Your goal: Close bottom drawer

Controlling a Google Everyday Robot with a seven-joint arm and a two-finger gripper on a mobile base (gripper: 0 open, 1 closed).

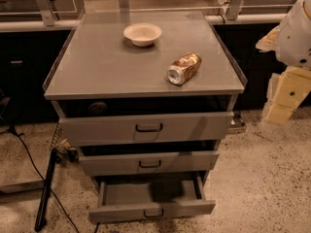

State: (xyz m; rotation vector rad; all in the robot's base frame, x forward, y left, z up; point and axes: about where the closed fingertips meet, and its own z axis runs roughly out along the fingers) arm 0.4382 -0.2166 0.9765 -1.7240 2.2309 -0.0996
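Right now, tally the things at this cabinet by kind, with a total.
Drawers: 3 (top drawer, middle drawer, bottom drawer pulled out farthest)
Bowl: 1, on the cabinet top
Can: 1, lying on its side
Total: 5

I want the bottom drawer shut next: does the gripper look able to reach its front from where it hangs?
Probably yes. The gripper hangs right of the cabinet, apart from it. The bottom drawer stands open, front sticking out furthest, and the floor between them shows no obstacle.
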